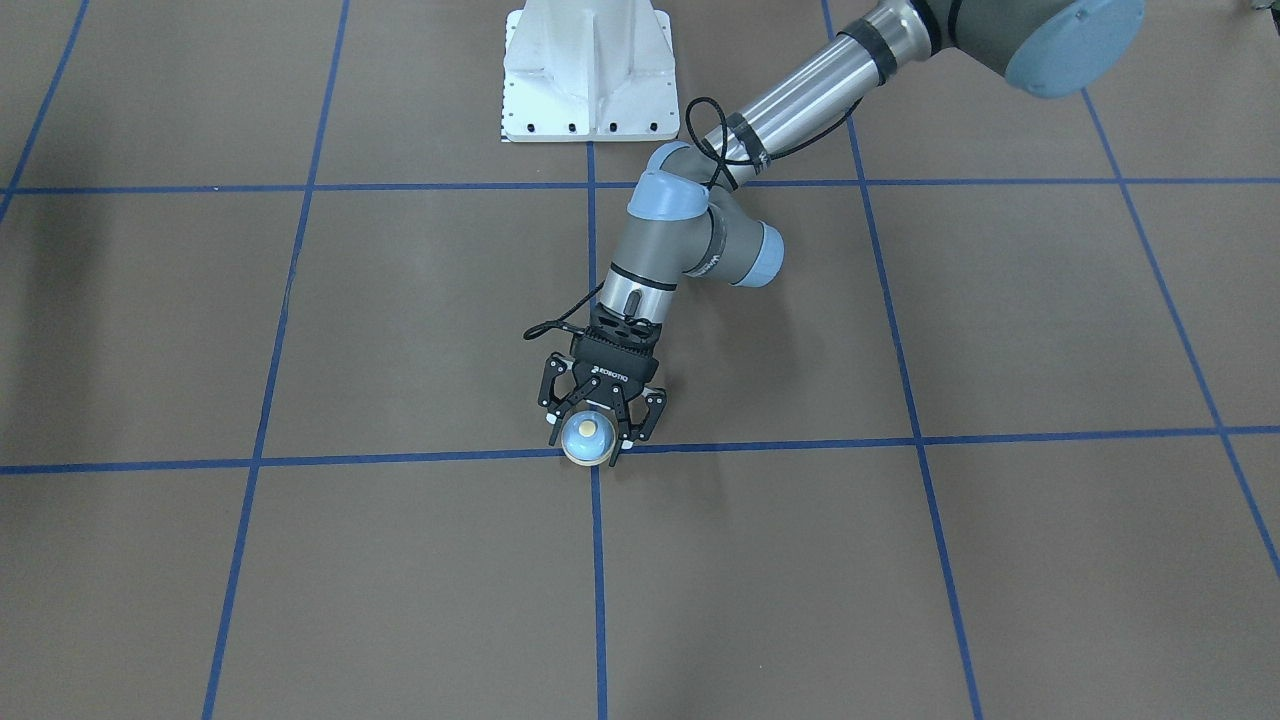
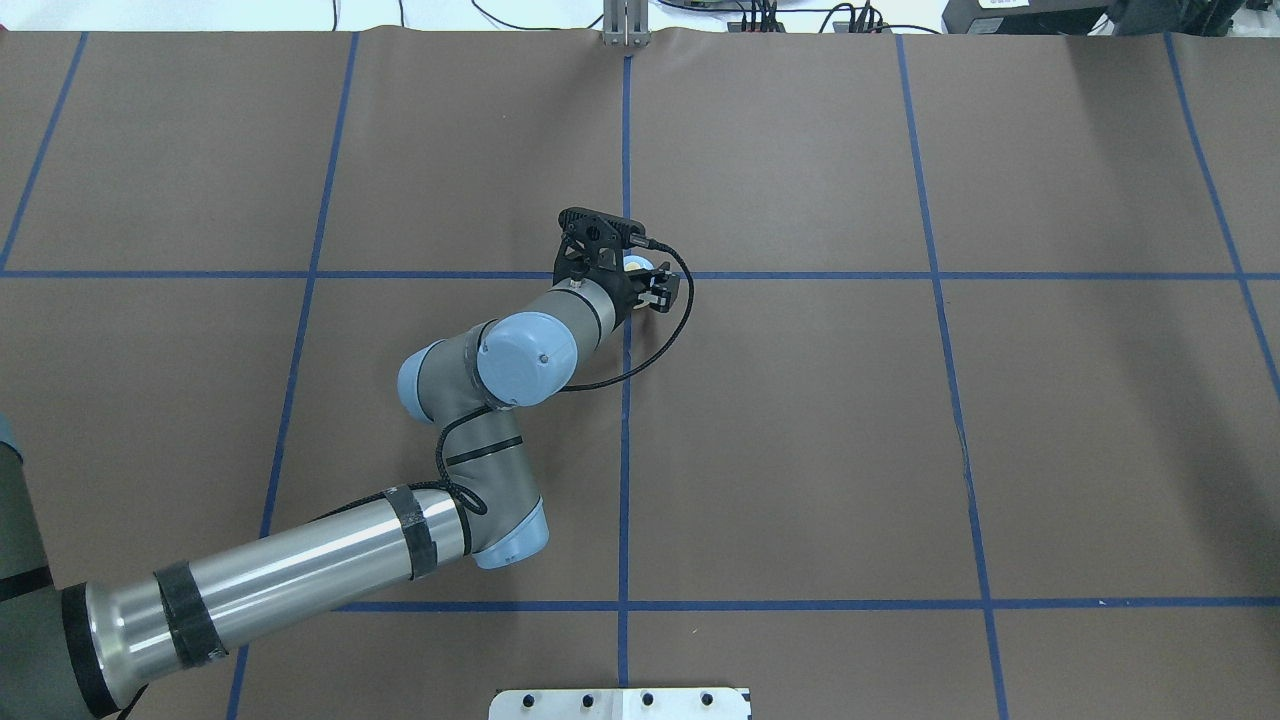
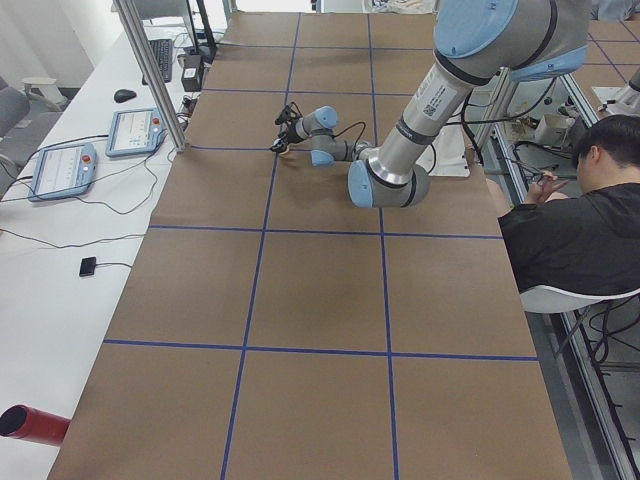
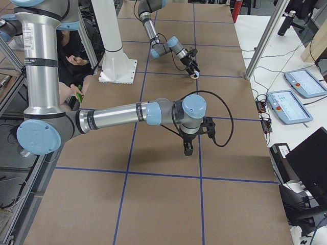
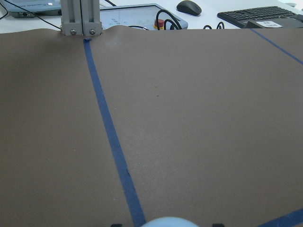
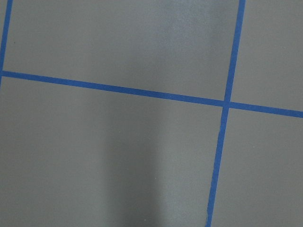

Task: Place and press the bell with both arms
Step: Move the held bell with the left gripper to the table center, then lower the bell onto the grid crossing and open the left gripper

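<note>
The light-blue bell [image 1: 587,437] with its cream button stands on the crossing of two blue tape lines on the brown table. My left gripper [image 1: 588,446] reaches down over it, one finger on each side, opening. The overhead view shows only a sliver of the bell [image 2: 634,263] behind the left gripper [image 2: 638,272]. The bell's top [image 5: 168,222] shows at the bottom edge of the left wrist view. My right gripper [image 4: 187,149] hangs high over the table, pointing down, apart from the bell [image 4: 195,75]. It is open.
The white bolted pedestal [image 1: 588,70] stands at the robot's side of the table. An aluminium post [image 5: 80,19] rises at the far edge. Control pendants [image 4: 296,104] lie on a side desk. A seated person [image 3: 570,220] is beside the table. A red cylinder [image 3: 30,425] lies on the side desk.
</note>
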Controlling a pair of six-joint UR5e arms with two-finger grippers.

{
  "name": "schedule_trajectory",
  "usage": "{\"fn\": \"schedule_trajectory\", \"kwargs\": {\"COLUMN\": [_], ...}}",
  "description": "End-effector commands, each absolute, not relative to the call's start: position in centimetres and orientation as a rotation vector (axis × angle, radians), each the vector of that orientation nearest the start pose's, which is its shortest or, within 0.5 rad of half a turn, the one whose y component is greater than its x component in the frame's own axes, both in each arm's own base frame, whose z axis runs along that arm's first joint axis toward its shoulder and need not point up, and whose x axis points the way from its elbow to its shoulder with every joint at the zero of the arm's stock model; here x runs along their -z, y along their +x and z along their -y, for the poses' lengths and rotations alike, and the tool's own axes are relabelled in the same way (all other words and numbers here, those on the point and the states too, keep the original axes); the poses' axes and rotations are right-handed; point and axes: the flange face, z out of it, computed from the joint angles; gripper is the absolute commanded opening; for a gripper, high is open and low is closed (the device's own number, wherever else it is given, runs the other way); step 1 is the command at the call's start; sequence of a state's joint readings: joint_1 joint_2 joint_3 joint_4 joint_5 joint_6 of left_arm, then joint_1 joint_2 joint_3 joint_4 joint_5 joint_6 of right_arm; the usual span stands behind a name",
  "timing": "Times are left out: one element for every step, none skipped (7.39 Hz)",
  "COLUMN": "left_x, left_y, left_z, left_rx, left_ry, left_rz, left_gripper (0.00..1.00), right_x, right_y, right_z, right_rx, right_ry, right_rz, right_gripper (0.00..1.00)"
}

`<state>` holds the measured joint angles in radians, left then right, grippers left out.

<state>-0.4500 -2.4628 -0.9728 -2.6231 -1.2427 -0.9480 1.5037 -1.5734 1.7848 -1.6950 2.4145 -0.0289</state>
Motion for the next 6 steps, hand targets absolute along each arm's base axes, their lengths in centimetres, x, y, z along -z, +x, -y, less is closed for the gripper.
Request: {"fn": "schedule_trajectory", "kwargs": {"left_x": [-22.4, -20.1, -19.7, -19.0, -19.0, -19.8], "left_y": [66.2, 65.1, 63.1, 60.7, 57.9, 55.2], "left_z": [50.8, 52.4, 54.9, 57.4, 60.1, 62.8], "left_rx": [0.082, 0.102, 0.086, 0.073, 0.059, 0.031], "left_ry": [0.926, 0.947, 0.918, 0.869, 0.808, 0.75], "left_rz": [-1.024, -1.039, -1.044, -1.005, -0.983, -0.957], "left_gripper": [1.0, 1.0, 1.0, 1.0, 1.0, 1.0], "right_x": [-55.3, -54.2, -53.1, -52.3, -50.2, -48.0], "right_y": [2.5, 2.5, 1.9, 0.4, -1.8, -4.9], "right_z": [49.5, 50.4, 51.3, 52.0, 53.3, 54.9], "right_rx": [0.136, 0.144, 0.162, 0.189, 0.169, 0.122], "right_ry": [0.085, 0.102, 0.115, 0.115, 0.105, 0.074], "right_rz": [0.847, 0.844, 0.839, 0.839, 0.846, 0.853], "right_gripper": [1.0, 1.0, 1.0, 1.0, 1.0, 1.0]}}
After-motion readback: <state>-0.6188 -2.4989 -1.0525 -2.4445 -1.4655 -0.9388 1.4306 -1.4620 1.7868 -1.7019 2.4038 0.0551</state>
